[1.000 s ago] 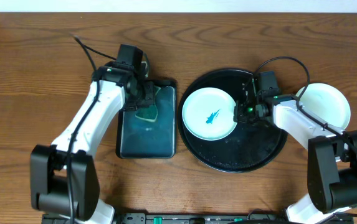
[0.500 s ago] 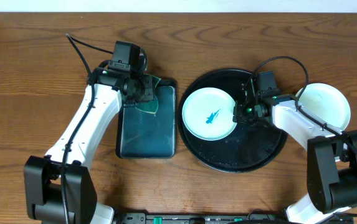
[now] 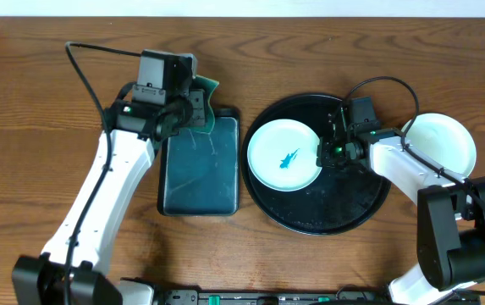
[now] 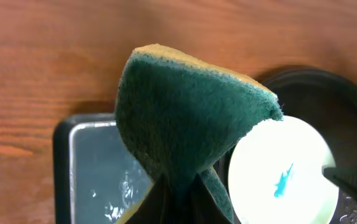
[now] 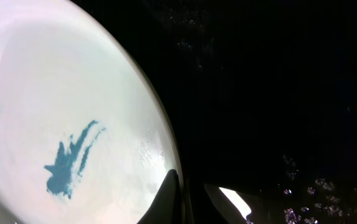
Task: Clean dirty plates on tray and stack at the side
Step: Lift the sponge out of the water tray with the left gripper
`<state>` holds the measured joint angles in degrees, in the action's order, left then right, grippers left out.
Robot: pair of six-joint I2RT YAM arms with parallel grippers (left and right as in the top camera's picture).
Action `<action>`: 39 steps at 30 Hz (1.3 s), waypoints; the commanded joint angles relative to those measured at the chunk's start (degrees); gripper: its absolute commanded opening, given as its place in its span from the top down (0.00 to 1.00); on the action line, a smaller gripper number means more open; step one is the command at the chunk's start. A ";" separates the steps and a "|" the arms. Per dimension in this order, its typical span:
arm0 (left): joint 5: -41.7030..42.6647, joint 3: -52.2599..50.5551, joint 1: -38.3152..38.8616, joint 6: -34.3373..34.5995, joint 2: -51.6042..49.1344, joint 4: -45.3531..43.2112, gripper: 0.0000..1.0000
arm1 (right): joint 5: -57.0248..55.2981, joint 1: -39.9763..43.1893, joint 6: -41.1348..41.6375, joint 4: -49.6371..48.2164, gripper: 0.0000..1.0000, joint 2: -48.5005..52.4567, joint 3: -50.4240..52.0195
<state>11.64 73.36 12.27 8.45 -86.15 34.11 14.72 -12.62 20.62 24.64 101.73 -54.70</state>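
A pale plate [image 3: 283, 154] with a teal-blue smear [image 3: 287, 158] lies on the left part of the round black tray [image 3: 310, 222]. My right gripper [image 3: 325, 152] is shut on the plate's right rim, with one finger on top and one under the edge. The right wrist view shows that grip [image 5: 187, 194], the plate [image 5: 60, 106] and the smear [image 5: 71, 160]. My left gripper [image 3: 193, 102] is shut on a green-yellow sponge [image 3: 206, 90] and holds it up over the far end of the rectangular tray. In the left wrist view the sponge [image 4: 190, 118] is pinched and fills the centre, with the plate [image 4: 284, 174] beyond it.
The rectangular dark tray [image 3: 200, 174] holds wet film and sits left of the black tray. A clean pale plate [image 3: 445, 144] lies on the wooden table to the right of the black tray, partly under my right arm.
My left gripper has lifted the sponge out of the rectangular tray and drawn it back toward the far edge. The right gripper and plate have not moved.
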 commanded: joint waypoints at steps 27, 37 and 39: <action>-0.76 0.42 -0.09 -4.39 7.61 -2.12 0.91 | -1.27 -0.46 -0.09 0.31 0.99 0.59 0.17; -0.76 0.44 -0.09 -4.39 7.61 -2.12 0.92 | -1.27 -0.46 -0.09 0.28 0.99 0.59 0.17; -0.76 0.44 -0.09 -4.39 7.61 -2.14 0.92 | -1.27 -0.46 -0.09 0.28 0.99 0.59 0.17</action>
<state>11.62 73.36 12.27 4.62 -79.20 32.53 14.72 -12.62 20.62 24.64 101.73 -54.70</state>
